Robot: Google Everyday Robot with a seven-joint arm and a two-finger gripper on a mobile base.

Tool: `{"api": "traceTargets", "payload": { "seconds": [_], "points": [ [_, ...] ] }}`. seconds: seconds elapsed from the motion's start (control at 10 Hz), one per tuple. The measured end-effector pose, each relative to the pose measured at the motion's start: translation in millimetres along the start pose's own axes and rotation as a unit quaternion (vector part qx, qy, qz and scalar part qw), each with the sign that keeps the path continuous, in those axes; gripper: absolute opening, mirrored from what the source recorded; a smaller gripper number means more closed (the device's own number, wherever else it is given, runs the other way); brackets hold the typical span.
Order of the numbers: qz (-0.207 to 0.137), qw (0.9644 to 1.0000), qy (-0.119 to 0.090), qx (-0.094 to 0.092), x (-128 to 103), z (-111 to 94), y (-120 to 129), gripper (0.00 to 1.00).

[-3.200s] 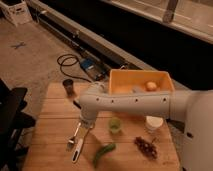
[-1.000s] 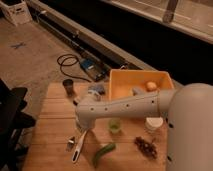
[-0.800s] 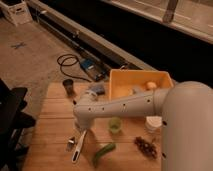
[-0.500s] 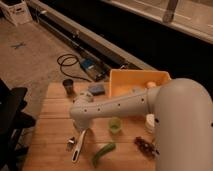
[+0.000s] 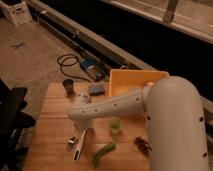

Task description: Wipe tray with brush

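The tray (image 5: 124, 83) is a yellow-orange bin at the back of the wooden table; my arm hides its right part. The brush (image 5: 80, 148) is a slender white-handled stick lying on the table at the front left, its lower end towards the front edge. My gripper (image 5: 80, 128) hangs from the arm's end directly over the brush's upper end, very close to it. I cannot tell whether it touches the brush.
A silver fork (image 5: 70, 144) lies just left of the brush. A green cup (image 5: 115, 125), a green pepper (image 5: 103, 152) and dark grapes (image 5: 143, 145) sit to the right. A dark cup (image 5: 68, 86) and a blue-grey sponge (image 5: 96, 89) stand at the back left.
My arm has stretched further left and down, bringing the gripper lower over the brush's upper end. The brush, the fork and the other things have not moved.
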Motion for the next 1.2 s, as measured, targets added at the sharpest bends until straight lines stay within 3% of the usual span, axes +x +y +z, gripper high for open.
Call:
{"api": "traceTargets", "payload": {
  "seconds": [0.4, 0.5, 0.6, 0.9, 1.2],
  "points": [
    [0.001, 1.0000, 0.000, -0.002, 2, -2, -4, 0.06],
    [0.000, 1.0000, 0.001, -0.002, 3, -1, -4, 0.01],
    [-0.001, 1.0000, 0.001, -0.004, 3, -1, -2, 0.00],
    [-0.020, 0.9984, -0.035, -0.040, 3, -21, -8, 0.00],
    [-0.051, 0.9938, -0.076, -0.063, -2, -46, -14, 0.00]
  ]
}}
